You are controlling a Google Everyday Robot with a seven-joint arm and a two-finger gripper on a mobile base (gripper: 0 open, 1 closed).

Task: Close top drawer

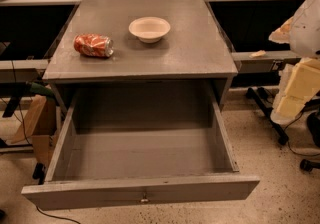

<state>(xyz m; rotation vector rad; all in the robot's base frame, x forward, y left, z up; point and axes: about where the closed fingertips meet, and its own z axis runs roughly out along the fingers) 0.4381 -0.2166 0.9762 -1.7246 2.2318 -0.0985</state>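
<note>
The top drawer (142, 153) of the grey cabinet stands pulled far out toward me, wide and deep, with nothing inside it. Its plain grey front panel (90, 195) runs along the bottom of the view, with a small metal knob (144, 199) at its centre. The lower drawers are hidden beneath it. My gripper (294, 90), pale yellow on a white arm (307, 23), hangs at the right edge of the view, to the right of the cabinet and level with the drawer's back right corner. It touches nothing.
A crushed orange can (93, 45) and a white bowl (149, 28) lie on the cabinet top (165, 60). A cardboard box (35, 123) stands on the floor at the left. Black wheeled legs (270, 113) and cables are on the floor at the right.
</note>
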